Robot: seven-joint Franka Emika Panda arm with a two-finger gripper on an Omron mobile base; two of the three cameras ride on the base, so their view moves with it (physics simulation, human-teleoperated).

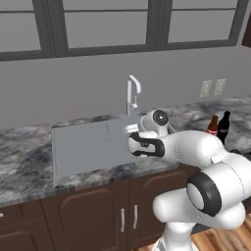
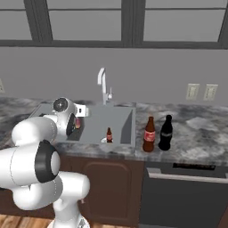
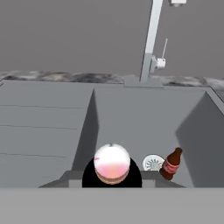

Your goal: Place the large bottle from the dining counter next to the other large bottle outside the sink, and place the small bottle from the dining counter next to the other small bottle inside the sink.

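My gripper [image 2: 78, 123] hangs over the left part of the sink [image 2: 122, 116], shut on the small bottle [image 3: 112, 164], whose pale pinkish body shows between the fingers. The other small bottle [image 3: 171, 163], dark brown with a red band, stands upright on the basin floor beside the drain, to the right of my hand; it is also at the basin's front [image 2: 109, 135]. Two large bottles, a brown one [image 2: 149, 135] and a black one [image 2: 165, 132], stand side by side on the marbled counter right of the sink. The dining counter is out of view.
A tall chrome faucet [image 2: 103, 84] rises behind the sink [image 1: 81, 147], with the ribbed drainboard [image 3: 39, 131] to the left of the basin. A round drain [image 3: 153, 162] lies in the basin floor. Wall outlets [image 2: 201, 91] sit above the right counter.
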